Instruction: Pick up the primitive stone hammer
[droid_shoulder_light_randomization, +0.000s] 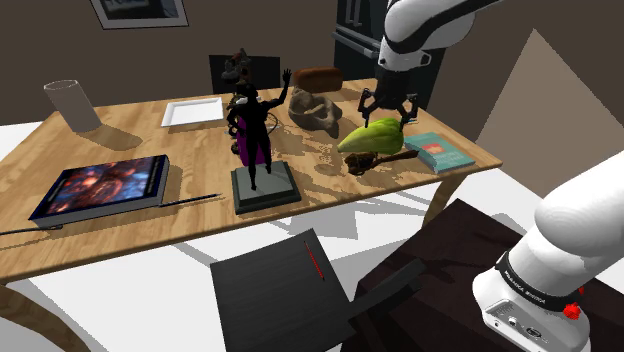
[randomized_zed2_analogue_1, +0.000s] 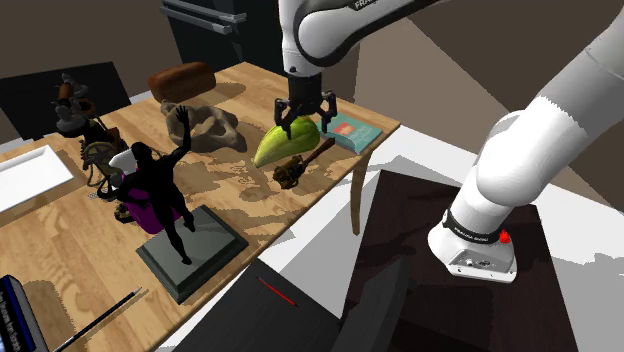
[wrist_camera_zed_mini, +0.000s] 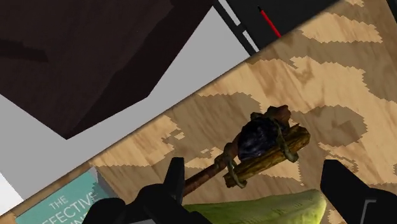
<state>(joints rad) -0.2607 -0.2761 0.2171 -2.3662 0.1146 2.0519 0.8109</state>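
Approach step for me: hand (droid_shoulder_light_randomization: 388, 113) hovers, fingers apart, over a green lump (droid_shoulder_light_randomization: 372, 135), stone hammer (wrist_camera_zed_mini: 267, 146) lying just in front of it on the worktop (droid_shoulder_light_randomization: 150, 235), so next I'd recentre, then descend.

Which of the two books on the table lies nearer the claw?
The teal book, just beside the claw; the dark-covered book lies at the other end of the table.
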